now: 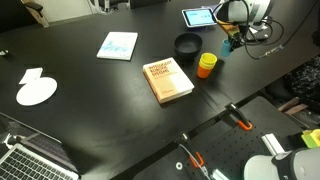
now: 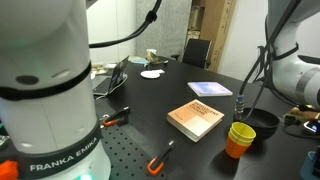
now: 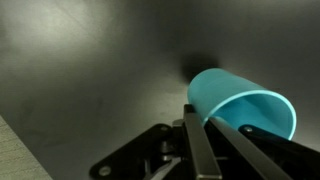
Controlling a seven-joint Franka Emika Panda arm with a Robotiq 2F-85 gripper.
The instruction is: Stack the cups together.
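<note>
Jaws pinching teal cup, black bowl near

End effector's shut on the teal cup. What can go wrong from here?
1. The end effector seems to pinch only the thin wall of the teal cup at its rim, so the cup may swing or slip on the lift.
2. Two yellow cups sit nested in the orange cup, close beside the black bowl. An off-centre placement could tip that stack.

Dim, low-resolution views, soft glare on the black table, blurry wrist-view foreground
</note>
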